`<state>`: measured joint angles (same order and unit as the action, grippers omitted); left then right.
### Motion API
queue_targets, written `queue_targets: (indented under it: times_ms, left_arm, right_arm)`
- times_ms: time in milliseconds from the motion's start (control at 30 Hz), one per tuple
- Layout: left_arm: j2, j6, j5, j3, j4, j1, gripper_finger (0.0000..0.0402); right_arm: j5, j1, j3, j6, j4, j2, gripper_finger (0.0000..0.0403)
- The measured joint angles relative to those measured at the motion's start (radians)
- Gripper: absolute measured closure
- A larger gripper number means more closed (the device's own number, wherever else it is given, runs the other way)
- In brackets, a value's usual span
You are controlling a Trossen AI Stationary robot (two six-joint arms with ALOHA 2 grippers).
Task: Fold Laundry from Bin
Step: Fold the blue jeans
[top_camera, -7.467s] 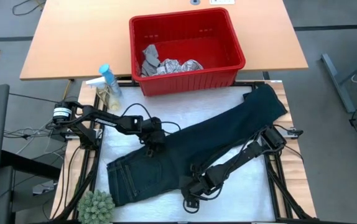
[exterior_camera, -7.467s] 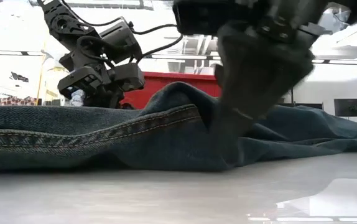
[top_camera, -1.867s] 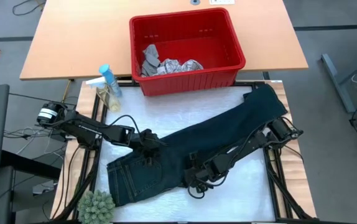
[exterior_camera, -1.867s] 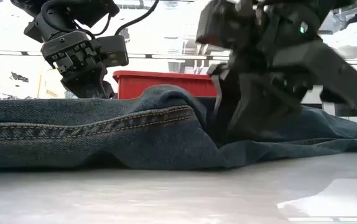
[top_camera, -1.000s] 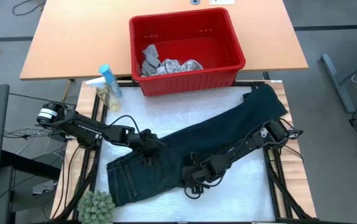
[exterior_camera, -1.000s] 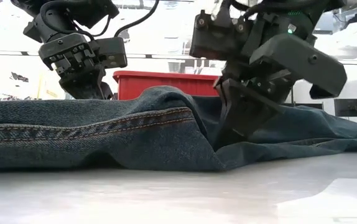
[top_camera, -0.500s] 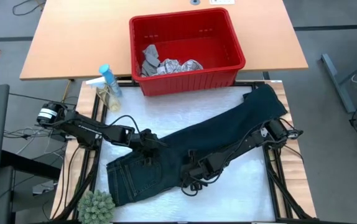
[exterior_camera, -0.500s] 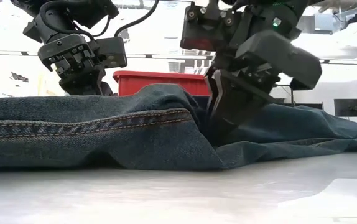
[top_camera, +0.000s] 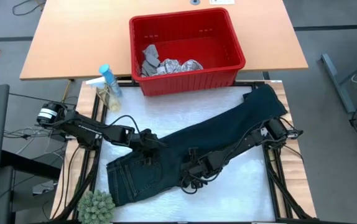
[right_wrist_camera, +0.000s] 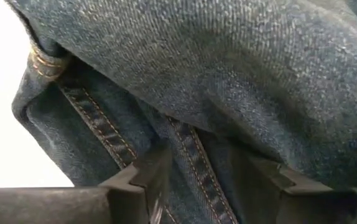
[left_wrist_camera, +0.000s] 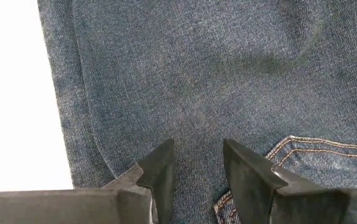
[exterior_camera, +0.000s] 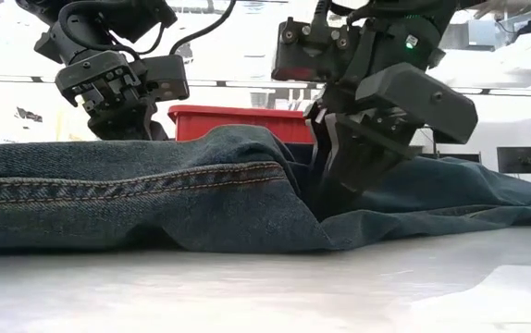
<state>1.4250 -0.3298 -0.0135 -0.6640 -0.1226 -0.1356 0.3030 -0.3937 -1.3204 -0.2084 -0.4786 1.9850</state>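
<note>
One pair of dark navy trousers (top_camera: 191, 149) is laid diagonally across the white table top (top_camera: 166, 115) in the high view, waistband towards the near left corner, leg ends at the far right edge. Bare white surface is left on both sides of the garment. Behind it the red bin (top_camera: 185, 46) is set, with a grey cloth (top_camera: 149, 57) and a leaf-printed cloth (top_camera: 181, 65) inside.

Low view: stitched seams and a raised fold are shown along the near edge; the bin is seen behind.

Left wrist view: the left gripper (left_wrist_camera: 197, 165) is set on flat denim, fingers parted, nothing pinched.

Right wrist view: the right gripper (right_wrist_camera: 200, 165) is spread astride a double-stitched seam, which is not seen to be clamped.
</note>
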Motion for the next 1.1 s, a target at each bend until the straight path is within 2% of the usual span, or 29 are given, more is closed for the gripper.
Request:
queue_targets:
  times_ms: [167,500,600,800,1100]
  left_arm:
    - [0.000,0.001,-0.001,0.000,0.000,0.000,0.0278]
    - [0.000,0.002,-0.002,0.000,0.000,0.000,0.0278]
    - [0.000,0.002,-0.002,0.000,0.000,0.000,0.0278]
    - [0.000,0.003,-0.002,0.000,0.000,0.000,0.0278]
    - [0.000,0.004,-0.002,0.000,0.000,0.000,0.0278]
  right_arm:
    - [-0.044,0.004,0.028,0.020,0.008,0.000,0.0238]
    - [-0.042,0.007,0.041,0.109,0.008,-0.001,0.0243]
    - [-0.044,0.016,0.041,0.111,0.001,-0.001,0.0271]
    - [-0.047,0.029,0.042,0.091,-0.021,-0.002,0.0379]
    - [-0.043,0.018,0.009,0.014,-0.057,-0.007,0.0383]
